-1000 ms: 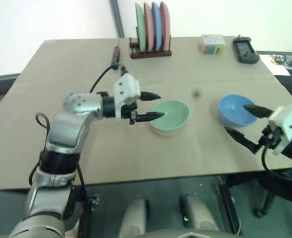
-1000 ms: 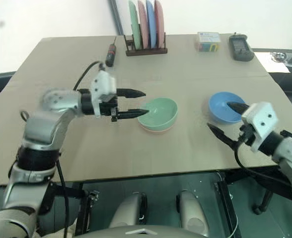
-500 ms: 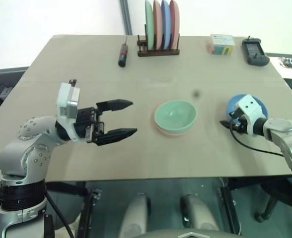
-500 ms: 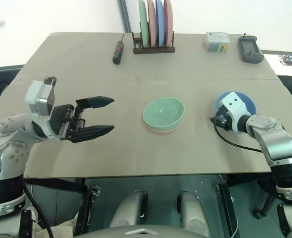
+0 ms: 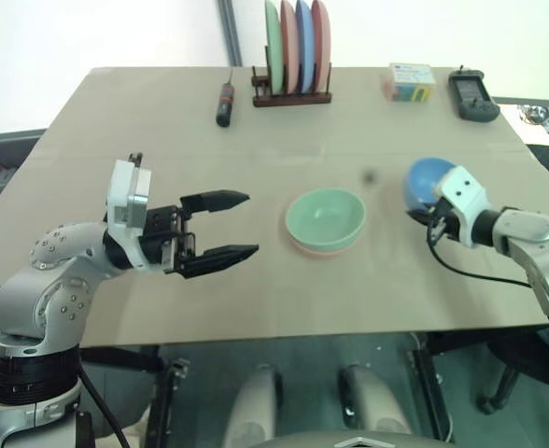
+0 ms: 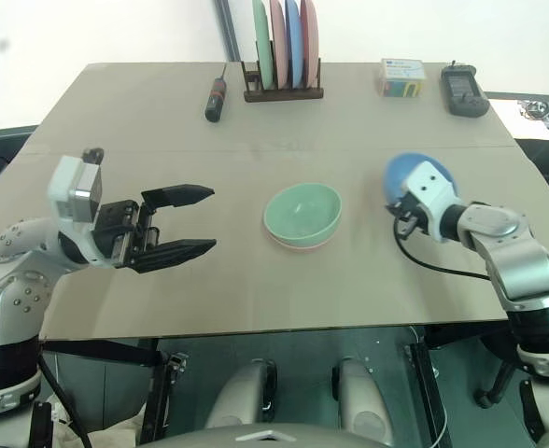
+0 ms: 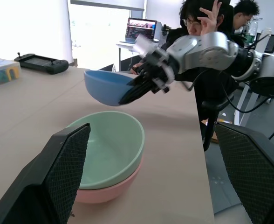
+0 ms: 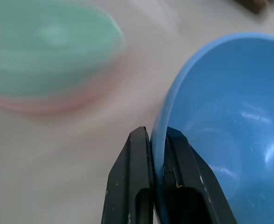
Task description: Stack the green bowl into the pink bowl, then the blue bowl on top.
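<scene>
Grip on the blue bowl (image 8: pixel 211 116) is by the rim alone: my right pincer (image 8: pixel 158 154) is clamped shut with one finger inside the wall and one outside, and the left wrist view shows the bowl clear of the table, tilted, held off to one side of the stack; my left pincer (image 5: pixel 220 227) stands wide open and holds nothing, parked well to the left of the bowls.

Position of the task's things: the green bowl (image 5: pixel 325 216) already sits nested in the pink bowl (image 7: pixel 110 186), near the middle of the table (image 5: pixel 116 121); only the blue bowl remains to be placed.

Risks, as I judge them: a pinch on a thin, smooth plastic edge gives little hold, so the bowl may pivot or slip between my fingers on the way across; a tilted approach could catch the green rim and shove the stack, or leave the blue bowl cocked and not seated; letting go too high would make it bounce out.

Surface: plain tan tabletop, flat and matte; at the far edge a rack of plates (image 5: pixel 296 47), a screwdriver (image 5: pixel 224 103), a small box (image 5: pixel 409 81) and a black handheld device (image 5: pixel 471 93).

Room: people seated by a laptop (image 7: pixel 140 30) beyond the table, with bright windows behind.
</scene>
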